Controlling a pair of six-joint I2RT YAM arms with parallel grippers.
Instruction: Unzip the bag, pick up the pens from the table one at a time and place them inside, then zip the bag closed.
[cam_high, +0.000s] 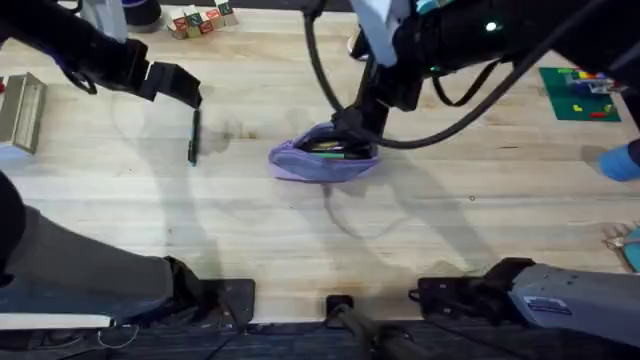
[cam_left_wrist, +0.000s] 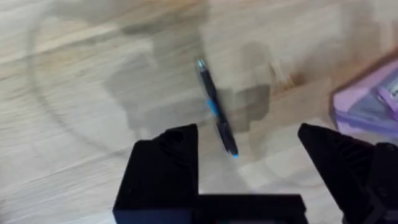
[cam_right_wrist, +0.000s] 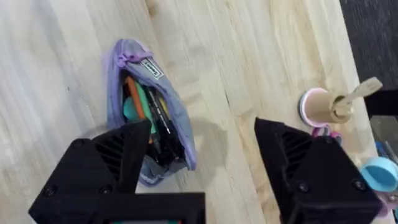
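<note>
Pale wooden table (cam_high: 300, 240) held the open bag (cam_high: 325, 160) at centre, pens already inside. Left gripper (cam_left_wrist: 249, 146) hovered wide open and empty above the black pen (cam_left_wrist: 216, 115); it should drop straight, fingers straddling the barrel. Right gripper (cam_right_wrist: 202, 140) gaped empty over the bag.

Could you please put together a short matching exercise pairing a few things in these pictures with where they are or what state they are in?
Things:
1. the bag
2. the black pen
3. the left hand
4. the right hand

States:
A. lying alone on the bare table
B. unzipped, with pens inside
C. open, just above the pouch
D. open, above a single pen

Pairs: 1-B, 2-A, 3-D, 4-C
</note>
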